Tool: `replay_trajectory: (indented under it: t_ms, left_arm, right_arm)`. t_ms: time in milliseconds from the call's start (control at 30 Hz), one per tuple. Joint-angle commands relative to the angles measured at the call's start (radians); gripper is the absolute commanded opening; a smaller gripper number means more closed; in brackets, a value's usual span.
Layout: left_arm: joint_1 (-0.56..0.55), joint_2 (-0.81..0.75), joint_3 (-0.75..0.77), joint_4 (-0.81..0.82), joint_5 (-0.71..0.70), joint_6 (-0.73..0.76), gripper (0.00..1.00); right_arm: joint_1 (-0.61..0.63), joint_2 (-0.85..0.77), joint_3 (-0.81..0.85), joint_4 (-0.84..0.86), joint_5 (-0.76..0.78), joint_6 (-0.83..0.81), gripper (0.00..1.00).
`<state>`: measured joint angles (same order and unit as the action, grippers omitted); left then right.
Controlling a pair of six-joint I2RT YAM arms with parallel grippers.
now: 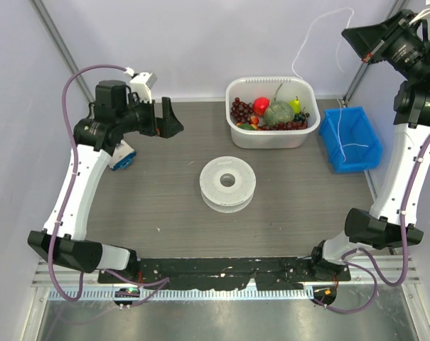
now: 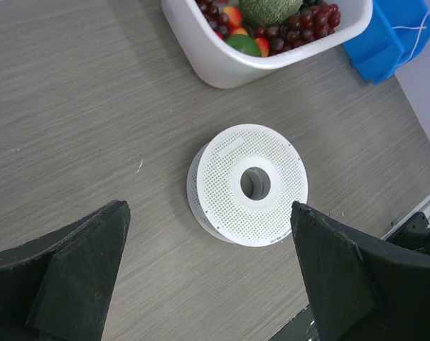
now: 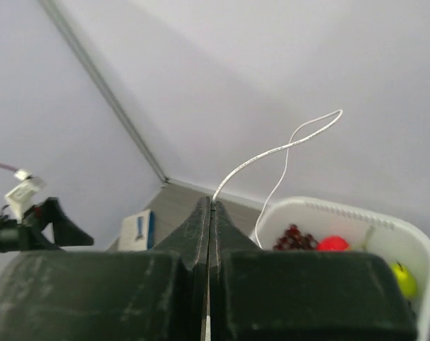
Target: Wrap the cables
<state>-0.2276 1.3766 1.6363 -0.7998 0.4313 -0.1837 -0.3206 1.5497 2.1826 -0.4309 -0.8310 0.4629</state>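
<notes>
**Q:** What did the setting show, and where was the cord?

**A:** A grey, wood-grained desk (image 1: 165, 192) sat between pale, matte walls. The cables (image 3: 271, 150), a single thread-thin white cord, limp and string-like, hung at 2 o'clock in the top view. The right gripper (image 3: 211, 206) was raised there with its jaws pressed together on the cord. From the pinch, one length arched up in a free loop against the wall. Another dropped into the blue plastic bin (image 1: 335, 153) at 3 o'clock.

**Q:** How far had the wrapping gone?

**A:** By these views, hardly at all. The spool (image 1: 215, 181) lay flat at the desk's centre. It was a translucent white disc with finely perforated flanges and a round bore, and no cord showed on it. The cord was lifted and held, but bringing it to the spool and winding every turn were yet to be done.

**Q:** And the other arm?

**A:** The left gripper (image 2: 209, 207) hovered at 10 o'clock, spread wide and holding nothing, with the spool framed between its matte black fingers. A glossy white tub (image 1: 268, 138) of fruit stood at 1 o'clock.
</notes>
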Motion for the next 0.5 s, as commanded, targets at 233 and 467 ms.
replay_trajectory:
  t_ms: [233,467]
  left_arm:
    - [0.005,-0.07,0.063,0.001,0.061,-0.022,1.0]
    - [0.004,-0.105,0.03,0.071,0.122,-0.045,1.0]
  right_arm:
    - [0.141,0.093,0.281,0.501,-0.094,0.486,0.01]
    - [0.234,0.132,0.359,0.554,-0.048,0.523,0.01]
